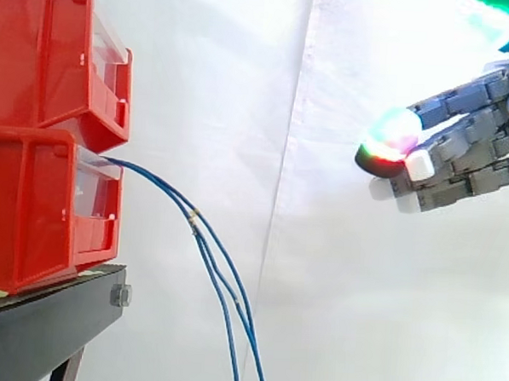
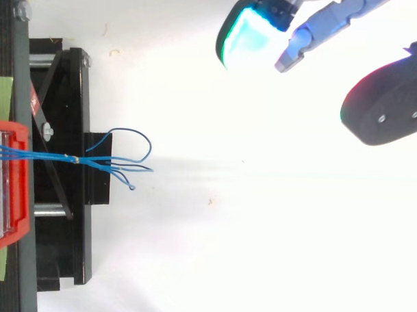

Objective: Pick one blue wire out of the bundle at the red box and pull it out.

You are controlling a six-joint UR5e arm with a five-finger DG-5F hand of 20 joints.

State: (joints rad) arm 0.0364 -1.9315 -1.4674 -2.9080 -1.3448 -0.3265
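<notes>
Two red bins (image 1: 31, 213) stacked on black stand (image 1: 42, 333), side view left. Your hand (image 1: 465, 159) sits up right, well apart from the rest, fingers relaxed, grasping nothing. Blue wires (image 2: 51, 155) come out of lower bin's front, point away from it toward hand's side, then droop past stand edge. Thin strands, bunched at small tie (image 2: 75, 159), fanning into curly ends beyond it.

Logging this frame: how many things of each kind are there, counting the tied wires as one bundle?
red bins: 2, the upper red bin and the lower red bin
blue wire bundle: 1
black stand: 1
hand: 1, open, apart from the wires
Total: 5
</notes>
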